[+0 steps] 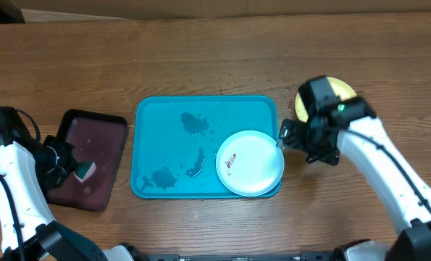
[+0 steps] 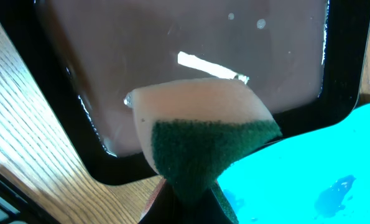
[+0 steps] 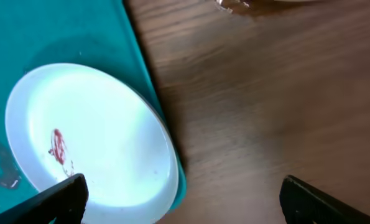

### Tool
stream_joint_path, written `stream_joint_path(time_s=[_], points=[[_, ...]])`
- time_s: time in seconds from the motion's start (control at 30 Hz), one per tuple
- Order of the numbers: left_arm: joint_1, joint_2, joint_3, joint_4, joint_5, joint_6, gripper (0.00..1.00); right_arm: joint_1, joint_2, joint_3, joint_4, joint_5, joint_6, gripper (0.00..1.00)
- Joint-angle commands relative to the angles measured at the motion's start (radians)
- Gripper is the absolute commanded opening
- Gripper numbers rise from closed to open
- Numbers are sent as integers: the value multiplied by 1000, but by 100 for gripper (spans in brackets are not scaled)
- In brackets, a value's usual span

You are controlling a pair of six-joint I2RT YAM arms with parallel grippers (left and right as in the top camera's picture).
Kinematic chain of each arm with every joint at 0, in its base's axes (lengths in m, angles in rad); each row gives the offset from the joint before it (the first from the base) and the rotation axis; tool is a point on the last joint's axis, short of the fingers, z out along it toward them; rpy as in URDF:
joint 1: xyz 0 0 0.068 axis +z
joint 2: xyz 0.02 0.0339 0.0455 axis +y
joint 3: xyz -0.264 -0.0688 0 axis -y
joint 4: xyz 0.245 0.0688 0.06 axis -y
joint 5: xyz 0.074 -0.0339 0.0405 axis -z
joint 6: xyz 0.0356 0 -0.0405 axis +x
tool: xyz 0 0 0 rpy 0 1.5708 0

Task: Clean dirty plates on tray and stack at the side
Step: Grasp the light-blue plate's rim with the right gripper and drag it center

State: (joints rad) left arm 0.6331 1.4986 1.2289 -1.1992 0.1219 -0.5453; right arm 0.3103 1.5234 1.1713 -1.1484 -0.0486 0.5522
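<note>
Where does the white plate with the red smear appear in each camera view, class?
Overhead: the white plate lies at the lower right of the turquoise tray.
Left wrist: not in it; a sponge fills the middle.
Right wrist: lower left, against the tray's rim.
Shared landmark: the turquoise tray, which shows in all three views.

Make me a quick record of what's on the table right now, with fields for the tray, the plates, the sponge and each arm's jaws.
blue tray: centre, wet patches inside
white plate: tray's right near corner, red smear
yellow plate: off the tray to its right, partly hidden by the right arm
sponge: held over dark tray
left gripper: jaws shut on sponge
right gripper: jaws open, by white plate's right edge
</note>
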Motion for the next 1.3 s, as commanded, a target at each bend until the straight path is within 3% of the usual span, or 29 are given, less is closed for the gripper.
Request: stream_joint_path(time_s=[0.0, 0.1, 0.23, 0.37, 0.47, 0.83, 1.0, 1.27], points=[[1, 5, -9, 2, 10, 19, 4, 35, -6, -137, 114, 20, 43, 100], [1, 5, -9, 1, 10, 19, 4, 37, 1, -206, 209, 0, 43, 91], [1, 5, -9, -1, 10, 19, 4, 37, 12, -250, 232, -8, 89, 88], [1, 5, -9, 0, 10, 19, 4, 37, 14, -270, 251, -53, 103, 66], [1, 5, -9, 0, 10, 19, 4, 37, 15, -272, 259, -66, 103, 56], [2, 5, -9, 0, 10, 19, 4, 37, 49, -275, 286, -86, 103, 56], [1, 5, -9, -1, 11, 19, 4, 38, 50, -276, 280, -97, 103, 49], [1, 5, -9, 0, 11, 19, 4, 103, 51, -303, 317, -99, 103, 49]])
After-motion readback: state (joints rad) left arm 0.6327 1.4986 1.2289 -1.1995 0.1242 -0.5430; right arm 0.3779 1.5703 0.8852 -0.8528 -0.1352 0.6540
